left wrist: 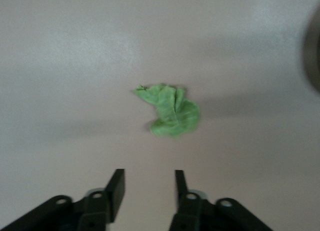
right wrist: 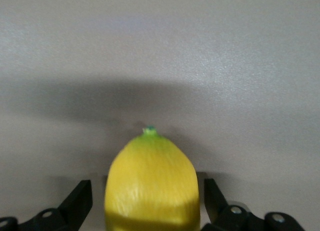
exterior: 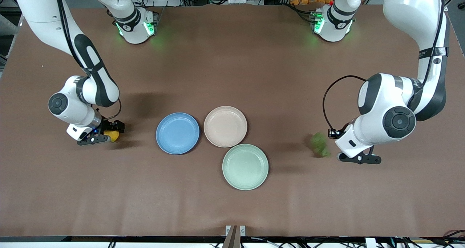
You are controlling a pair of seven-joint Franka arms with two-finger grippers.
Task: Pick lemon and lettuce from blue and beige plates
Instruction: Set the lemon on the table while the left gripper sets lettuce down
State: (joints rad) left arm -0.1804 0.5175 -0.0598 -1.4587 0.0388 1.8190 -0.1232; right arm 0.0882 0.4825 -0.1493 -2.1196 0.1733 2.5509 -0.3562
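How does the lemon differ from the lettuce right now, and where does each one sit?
The lemon is smooth, plump and yellow; the lettuce is a thin, wrinkled green leaf. The lemon lies between the open fingers of the right gripper, toward the right arm's end of the table; the lettuce lies apart from the open left gripper, toward the left arm's end. Neither is on a plate.
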